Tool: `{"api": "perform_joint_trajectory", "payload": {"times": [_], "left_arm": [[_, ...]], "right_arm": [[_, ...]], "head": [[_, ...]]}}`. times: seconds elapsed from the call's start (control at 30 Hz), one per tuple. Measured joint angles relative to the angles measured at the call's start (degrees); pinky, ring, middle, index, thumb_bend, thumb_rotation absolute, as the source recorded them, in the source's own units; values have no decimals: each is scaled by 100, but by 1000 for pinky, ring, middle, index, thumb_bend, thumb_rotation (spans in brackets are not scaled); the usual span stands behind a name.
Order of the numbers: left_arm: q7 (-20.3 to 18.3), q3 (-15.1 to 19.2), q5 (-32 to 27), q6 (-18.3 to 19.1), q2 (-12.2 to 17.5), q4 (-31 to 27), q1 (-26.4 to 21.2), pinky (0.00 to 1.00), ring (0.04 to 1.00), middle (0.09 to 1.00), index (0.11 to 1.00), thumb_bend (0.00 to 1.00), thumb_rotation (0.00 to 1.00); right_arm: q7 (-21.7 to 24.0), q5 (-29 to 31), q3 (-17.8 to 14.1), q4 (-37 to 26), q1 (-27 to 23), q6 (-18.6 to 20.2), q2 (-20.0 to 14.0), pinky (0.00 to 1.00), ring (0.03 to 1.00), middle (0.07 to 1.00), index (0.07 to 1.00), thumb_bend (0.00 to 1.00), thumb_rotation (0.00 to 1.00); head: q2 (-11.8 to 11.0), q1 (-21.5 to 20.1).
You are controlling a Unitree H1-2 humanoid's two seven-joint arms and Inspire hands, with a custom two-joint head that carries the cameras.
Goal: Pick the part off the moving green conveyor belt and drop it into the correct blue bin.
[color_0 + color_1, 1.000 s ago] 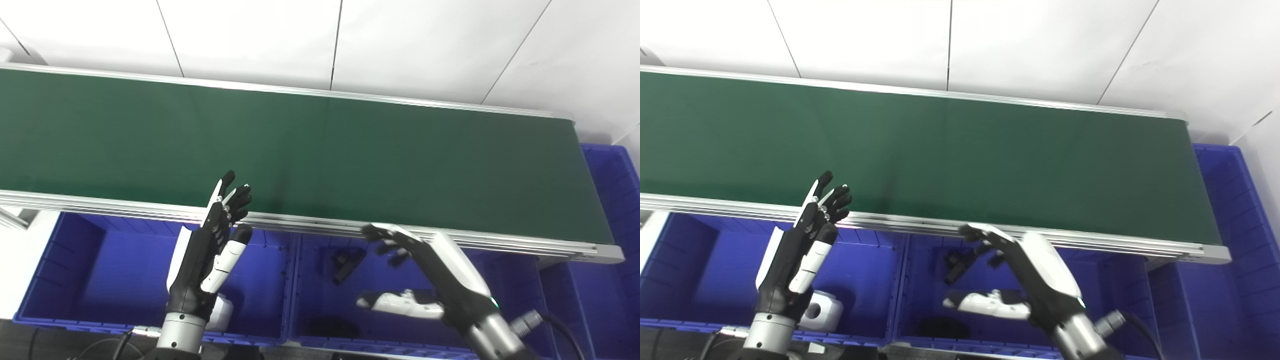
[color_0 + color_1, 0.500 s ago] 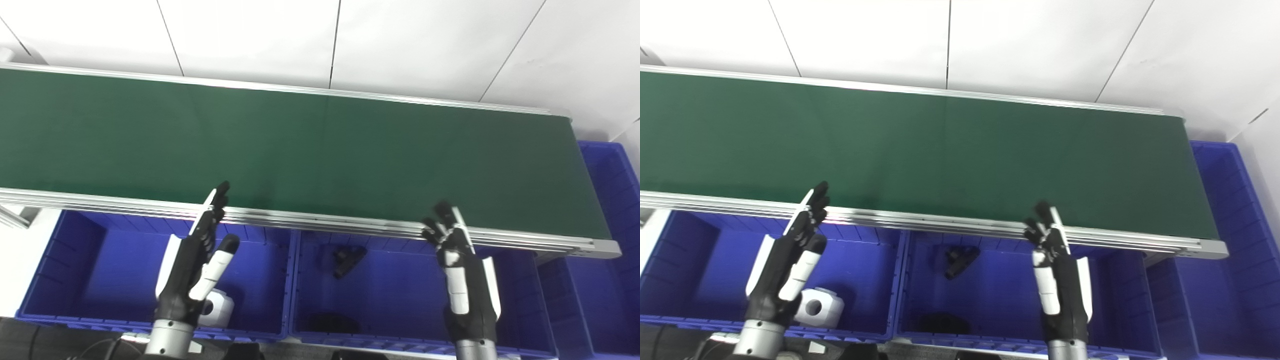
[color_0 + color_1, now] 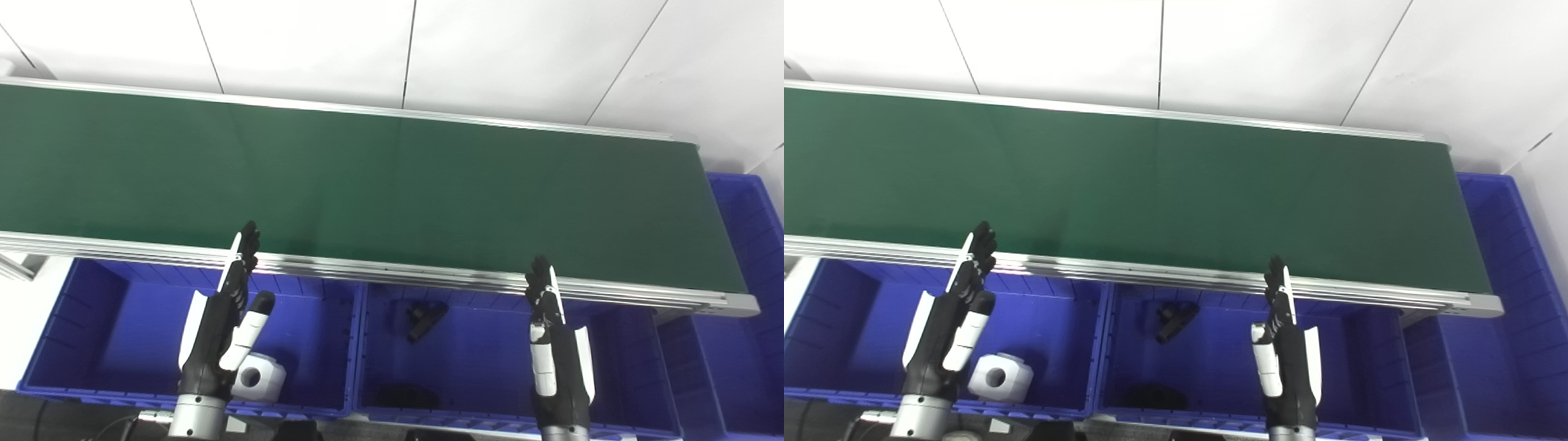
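The green conveyor belt (image 3: 392, 184) runs across the view with no part on it. My left hand (image 3: 223, 318) is open and empty, fingers straight up, over the left blue bin (image 3: 86, 318). My right hand (image 3: 554, 349) is open and empty, fingers straight up, over the middle blue bin (image 3: 484, 380). A white block with a round hole (image 3: 257, 380) lies in the left bin. A small black part (image 3: 425, 317) lies in the middle bin, and another dark part (image 3: 401, 398) lies near its front wall.
A third blue bin (image 3: 747, 294) stands at the belt's right end. The belt's aluminium front rail (image 3: 380, 269) runs just above the bins. A white tiled wall is behind the belt.
My right hand has pulled back from over the black part in the middle bin, swung right and turned upright. My left hand has shifted slightly left and lower.
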Motion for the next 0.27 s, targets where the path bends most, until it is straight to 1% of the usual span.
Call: {"api": "perform_joint_trajectory", "payload": {"times": [0.27], "left_arm": [[3, -1, 0, -49, -64, -5, 6, 1000, 1000, 1000, 1000, 700, 943]], "right_arm": [[-29, 9, 65, 6, -1, -91, -97, 994, 993, 1000, 1000, 759, 982]], "head": [[79, -97]]}}
